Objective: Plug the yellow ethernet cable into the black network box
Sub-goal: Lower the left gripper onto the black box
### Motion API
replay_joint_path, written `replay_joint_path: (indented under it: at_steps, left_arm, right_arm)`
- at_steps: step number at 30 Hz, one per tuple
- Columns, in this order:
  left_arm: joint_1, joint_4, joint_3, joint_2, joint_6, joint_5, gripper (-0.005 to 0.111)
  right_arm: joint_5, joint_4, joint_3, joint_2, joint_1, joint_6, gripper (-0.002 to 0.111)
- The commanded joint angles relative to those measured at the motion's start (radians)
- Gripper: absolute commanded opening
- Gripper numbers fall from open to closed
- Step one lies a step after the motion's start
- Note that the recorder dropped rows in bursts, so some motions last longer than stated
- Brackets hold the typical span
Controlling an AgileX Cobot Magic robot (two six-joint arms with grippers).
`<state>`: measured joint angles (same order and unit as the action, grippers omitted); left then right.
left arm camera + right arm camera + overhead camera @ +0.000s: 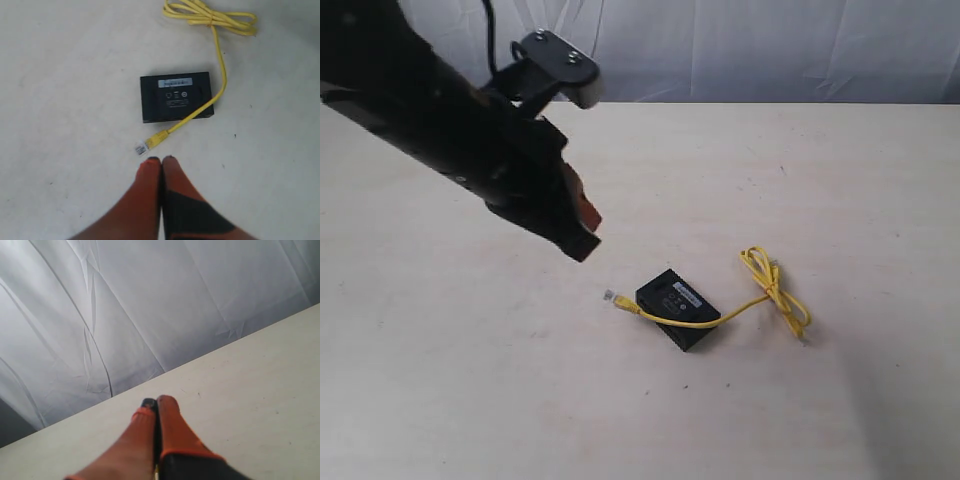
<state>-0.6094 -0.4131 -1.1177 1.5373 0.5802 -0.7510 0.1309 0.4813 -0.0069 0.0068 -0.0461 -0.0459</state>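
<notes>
The black network box (678, 308) (176, 96) lies flat on the pale table, its label strip facing up. The yellow ethernet cable (772, 290) (220, 65) runs from a knotted bundle of loops (766, 270) (212, 16) across the box's edge to a clear plug (611, 297) (142, 148) lying loose on the table beside the box. My left gripper (582, 240) (161, 160) hovers above the table just short of that plug, shut and empty. My right gripper (157, 402) is shut with nothing in it, shown only in its wrist view, pointing across bare table toward the backdrop.
The table (800, 160) is pale and carries nothing else. A grey-white cloth backdrop (770, 45) (150, 300) hangs behind its far edge. The left arm's dark body (430, 110) fills the upper left of the exterior view.
</notes>
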Motion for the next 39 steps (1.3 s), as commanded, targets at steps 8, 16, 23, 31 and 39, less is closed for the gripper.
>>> replay_joint_path:
  at_steps: [8,16,23,31,39]
  left_arm:
    - [-0.111,-0.021,-0.174,0.253,0.032,-0.017,0.0]
    - [-0.121,-0.024,-0.297,0.409,0.242,-0.168,0.0]
    - [-0.121,-0.028,-0.398,0.505,0.367,-0.228,0.0]
    - [-0.121,-0.089,-0.472,0.601,0.388,-0.233,0.0]
    - [-0.121,-0.025,-0.51,0.684,0.298,-0.157,0.0]
  right_arm:
    - [0.001,-0.006,0.007,-0.007,0.006,0.002,-0.001]
    - [0.005,-0.002,0.007,-0.007,0.004,0.002,-0.001]
    - [0.007,-0.002,0.007,-0.007,0.004,0.002,-0.001]
    - [0.008,-0.002,0.007,-0.007,0.004,0.002,-0.001]
    - [0.008,-0.002,0.007,-0.007,0.004,0.002,-0.001]
